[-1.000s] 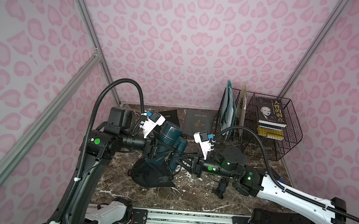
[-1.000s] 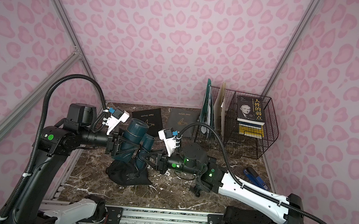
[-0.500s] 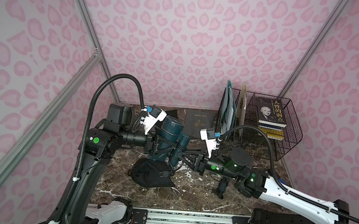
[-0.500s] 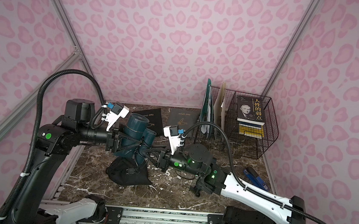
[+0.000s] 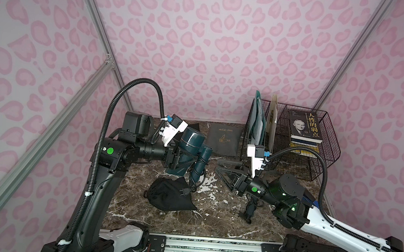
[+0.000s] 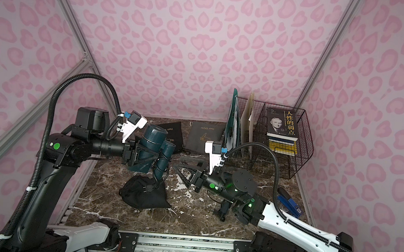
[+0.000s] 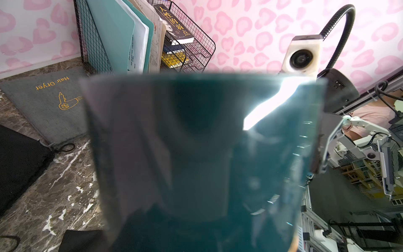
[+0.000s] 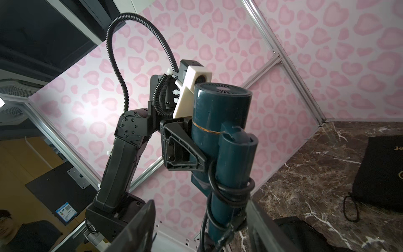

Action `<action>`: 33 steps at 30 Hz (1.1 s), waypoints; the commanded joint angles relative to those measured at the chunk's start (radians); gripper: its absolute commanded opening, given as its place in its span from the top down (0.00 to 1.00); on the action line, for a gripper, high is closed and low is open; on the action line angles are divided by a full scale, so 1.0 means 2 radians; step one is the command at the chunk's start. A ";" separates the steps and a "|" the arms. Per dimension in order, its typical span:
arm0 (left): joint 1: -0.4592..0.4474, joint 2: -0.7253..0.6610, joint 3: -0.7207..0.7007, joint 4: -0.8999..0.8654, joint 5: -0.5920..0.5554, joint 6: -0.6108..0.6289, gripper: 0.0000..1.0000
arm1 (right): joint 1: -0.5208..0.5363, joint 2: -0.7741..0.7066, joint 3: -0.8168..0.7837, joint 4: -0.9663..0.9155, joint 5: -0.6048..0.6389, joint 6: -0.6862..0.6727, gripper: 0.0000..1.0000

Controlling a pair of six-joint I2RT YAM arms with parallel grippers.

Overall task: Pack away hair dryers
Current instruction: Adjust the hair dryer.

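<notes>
**Entry — robot lab cell, dressed as a desk corner.** You have:
- pink heart-print walls point(image 5: 203, 44) hung on aluminium struts point(image 5: 45, 140)
- a marble-look tabletop point(image 5: 212, 219)
- a left arm point(image 5: 97, 197) and a right arm point(image 5: 336, 228) mounted along a front rail point(image 5: 210, 244)
- a wire basket point(image 5: 328, 152) of books

Past the booth, your wrist views show metal shelving point(image 7: 357, 174), a person in pink point(image 7: 375, 113) and a ceiling vent point(image 8: 13, 87).

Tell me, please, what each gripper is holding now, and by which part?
The left gripper holds the teal hair dryer by the middle of its barrel. The right gripper is open and holds nothing.
</notes>
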 commanded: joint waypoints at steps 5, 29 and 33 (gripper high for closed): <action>0.000 -0.001 -0.009 0.029 0.048 -0.024 0.98 | 0.004 0.043 0.028 -0.003 -0.003 -0.010 0.35; 0.000 0.004 -0.014 0.038 0.080 -0.027 0.98 | 0.000 0.096 0.035 0.053 -0.058 0.015 0.42; 0.001 0.004 -0.016 0.039 0.081 -0.027 0.98 | -0.001 0.110 0.044 0.068 -0.070 0.018 0.44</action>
